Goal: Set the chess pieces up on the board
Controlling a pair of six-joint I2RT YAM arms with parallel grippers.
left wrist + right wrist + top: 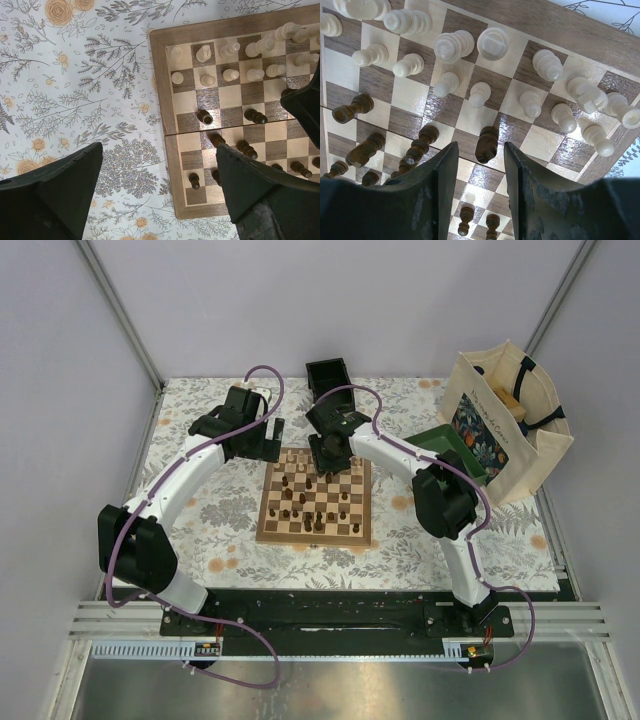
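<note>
The square checkered wooden chessboard (315, 539) lies mid-frame in the top view, the left gripper (159, 150) gaping wide at its edge. The right gripper (479, 152), jaws half-spread, flanks one tiny dark brown wooden chessman (486, 142) at lower centre: probably light, stiff, slick, tippy, best pinched mid-stem

Plain pale grey-lilac walls (350, 300) on the far, left and right sides, in soft even light. Aluminium frame posts (120, 315) slant up from the far corners. The table is covered by a white floral cloth (230, 540) with orange blooms and grey leaves. A ribbed metal rail (120, 618) runs along the near edge, with a shiny steel sheet (330, 690) nearest.
</note>
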